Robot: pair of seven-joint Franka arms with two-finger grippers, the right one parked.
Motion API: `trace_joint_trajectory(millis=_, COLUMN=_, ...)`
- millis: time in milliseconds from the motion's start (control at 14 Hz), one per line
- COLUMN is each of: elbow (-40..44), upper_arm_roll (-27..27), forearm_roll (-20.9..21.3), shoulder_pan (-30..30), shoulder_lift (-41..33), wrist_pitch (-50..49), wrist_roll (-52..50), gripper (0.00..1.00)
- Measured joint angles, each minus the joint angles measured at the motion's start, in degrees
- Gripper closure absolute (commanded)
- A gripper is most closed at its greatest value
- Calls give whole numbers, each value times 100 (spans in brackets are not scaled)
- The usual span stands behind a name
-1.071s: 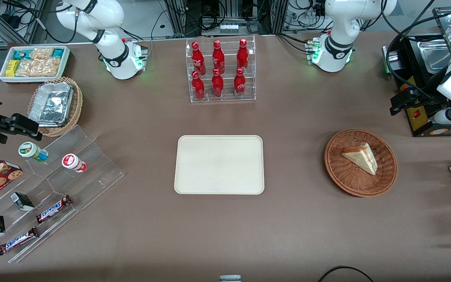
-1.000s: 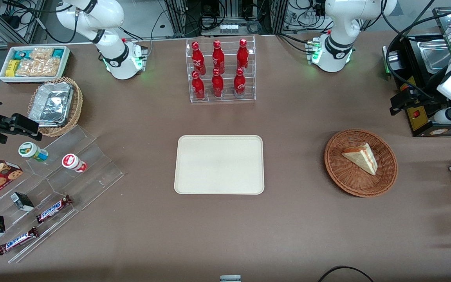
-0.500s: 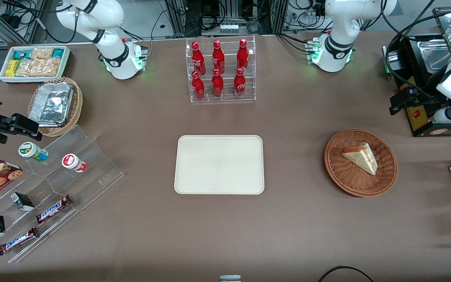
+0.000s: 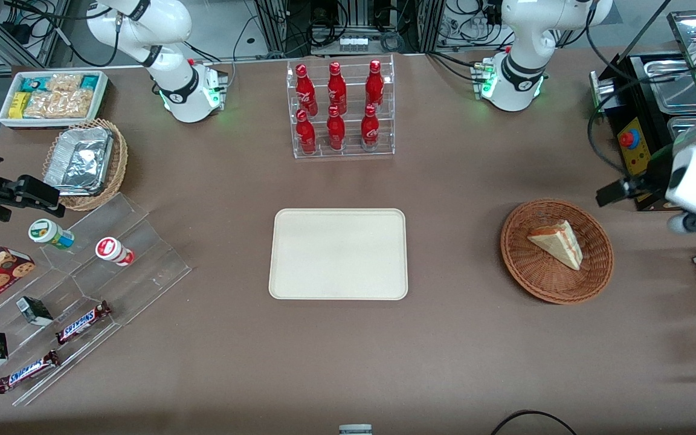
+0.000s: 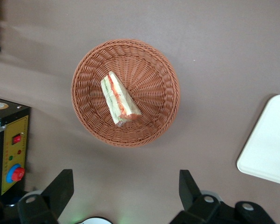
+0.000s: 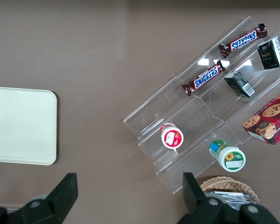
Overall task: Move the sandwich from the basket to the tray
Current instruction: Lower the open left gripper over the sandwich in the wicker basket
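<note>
Wrist view of the working arm looks down on the sandwich [image 5: 119,100], a pale triangular wedge with red-orange filling along its cut edge, lying in the round, ribbed reddish-brown wicker basket [image 5: 155,116]. The gripper [image 5: 126,189] hangs high above it off the basket's 2 o'clock edge in the front view, fingers [image 5: 61,186] spread wide, grasping nothing. Only the front view shows the whole smooth cream tray [image 4: 338,284], lying well apart from the basket.

Tool [image 5: 123,193] spread wide, high above bench [image 4: 463,338], just off basket [image 4: 596,278] rim. Bare bench between basket and tray [image 4: 287,284]. Bottle rack [image 4: 342,109] stands farther from the camera, well apart.
</note>
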Motion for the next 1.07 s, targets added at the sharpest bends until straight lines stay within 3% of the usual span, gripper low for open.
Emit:
trace_joint_trajectory(millis=214, elbow=-835, upper_arm_roll=38, forearm_roll=10, shoulder_pan=136, shoulder_lift=64, wrist_pitch=872, wrist_roll=-352, gripper=0)
trace_joint_trajectory(millis=643, elbow=-1977, upper_arm_roll=121, forearm_roll=10, shoulder_pan=332, shoulder_lift=230, wrist_pitch=2248, wrist_roll=-2208, gripper=0)
trace_joint_trajectory(millis=1071, elbow=-3408, upper_arm_roll=121, forearm_roll=10, shoulder_pan=371, shoulder_lift=370, wrist_pitch=4337, wrist_roll=-2949, gripper=0)
